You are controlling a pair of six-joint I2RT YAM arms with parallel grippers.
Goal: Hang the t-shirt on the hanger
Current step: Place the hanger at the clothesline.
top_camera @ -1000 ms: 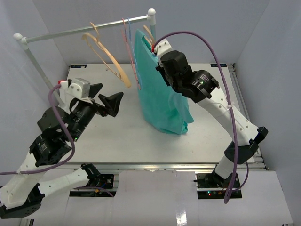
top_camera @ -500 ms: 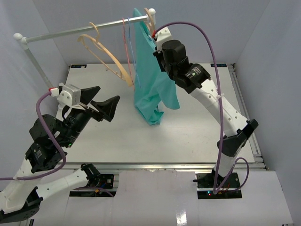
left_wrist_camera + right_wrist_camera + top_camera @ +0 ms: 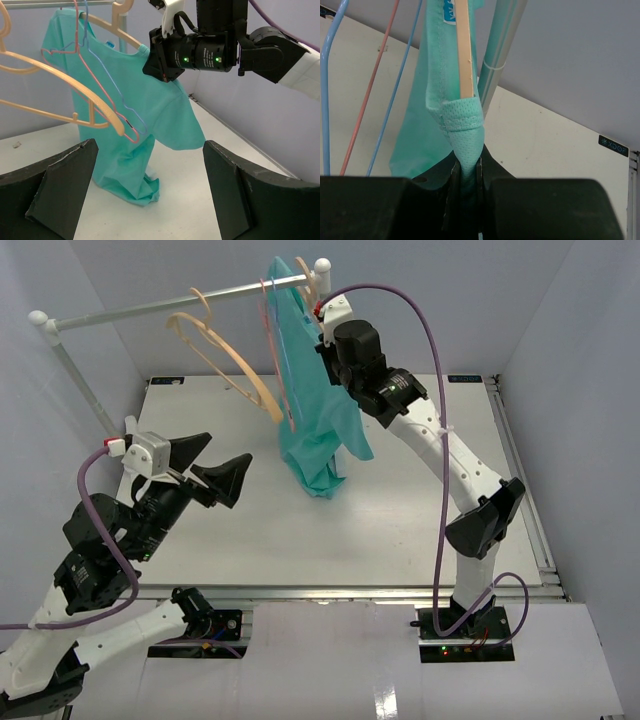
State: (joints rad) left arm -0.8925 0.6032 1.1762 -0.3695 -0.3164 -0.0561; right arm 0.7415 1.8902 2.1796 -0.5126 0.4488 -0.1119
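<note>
The teal t-shirt [image 3: 310,410] hangs on the pale pinkish-tan hanger [image 3: 313,280], whose hook is up at the rail's right end. The shirt's bunched lower hem touches the table. In the left wrist view the shirt [image 3: 140,115] drapes over the hanger's arm [image 3: 112,27]. My right gripper [image 3: 328,340] is shut on the shirt's shoulder cloth [image 3: 466,145], just below the hanger's arm [image 3: 465,55]. My left gripper [image 3: 230,447] is open and empty, well left of the shirt, and its fingers [image 3: 65,185] frame the shirt from a distance.
A white rail [image 3: 160,305] on posts spans the back. A thicker yellow-tan hanger [image 3: 225,355] and thin pink and blue hangers [image 3: 272,330] hang on it just left of the shirt. The right post [image 3: 497,55] stands close behind my right gripper.
My right arm has moved the shirt and hanger back to the rail's right end, and the hem has risen and bunched. My left gripper shifted slightly left, still open.
</note>
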